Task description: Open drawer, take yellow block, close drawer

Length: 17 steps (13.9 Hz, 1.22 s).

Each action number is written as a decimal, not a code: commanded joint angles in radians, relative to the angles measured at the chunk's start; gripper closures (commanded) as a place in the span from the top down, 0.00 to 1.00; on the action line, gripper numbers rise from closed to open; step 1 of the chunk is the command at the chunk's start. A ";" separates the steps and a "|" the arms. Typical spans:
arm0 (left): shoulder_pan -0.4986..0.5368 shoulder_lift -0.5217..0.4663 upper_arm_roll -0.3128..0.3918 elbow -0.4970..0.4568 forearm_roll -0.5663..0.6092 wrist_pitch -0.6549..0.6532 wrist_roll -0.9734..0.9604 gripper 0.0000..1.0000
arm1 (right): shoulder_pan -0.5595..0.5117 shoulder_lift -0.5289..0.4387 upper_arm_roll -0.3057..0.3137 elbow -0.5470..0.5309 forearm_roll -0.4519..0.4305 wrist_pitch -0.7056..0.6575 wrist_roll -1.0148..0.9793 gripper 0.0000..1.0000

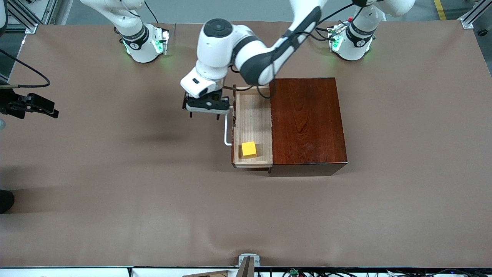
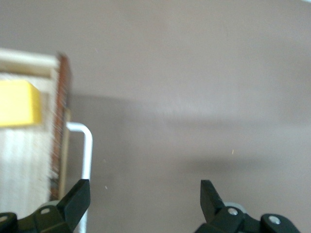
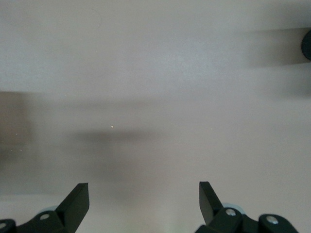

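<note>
The dark reddish-brown box (image 1: 307,119) stands mid-table with its pale wood drawer (image 1: 251,119) pulled out toward the right arm's end. The yellow block (image 1: 248,149) lies in the drawer, in the corner nearer the front camera. The white handle (image 1: 226,132) sticks out from the drawer front. My left gripper (image 1: 204,114) is open and empty, in front of the drawer beside the handle. The left wrist view shows this gripper (image 2: 146,191), the handle (image 2: 86,145) by one finger, the drawer (image 2: 24,160) and the block (image 2: 17,103). My right gripper (image 3: 144,194) is open and empty over bare table.
The brown table cover (image 1: 153,192) stretches around the box. A black device with a cable (image 1: 30,104) hangs at the edge at the right arm's end. The left arm's forearm (image 1: 269,57) crosses above the box's corner farthest from the front camera.
</note>
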 commanded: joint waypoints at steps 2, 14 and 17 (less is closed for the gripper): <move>0.139 -0.105 -0.009 -0.023 -0.049 -0.067 0.008 1.00 | 0.003 0.002 0.009 0.005 -0.005 -0.005 -0.007 1.00; 0.533 -0.273 -0.009 -0.087 -0.031 -0.538 0.230 1.00 | 0.492 0.157 0.011 0.014 0.062 0.220 1.032 1.00; 0.650 -0.339 -0.012 -0.168 -0.025 -0.552 0.414 1.00 | 0.575 0.218 0.010 0.028 0.063 0.271 1.307 1.00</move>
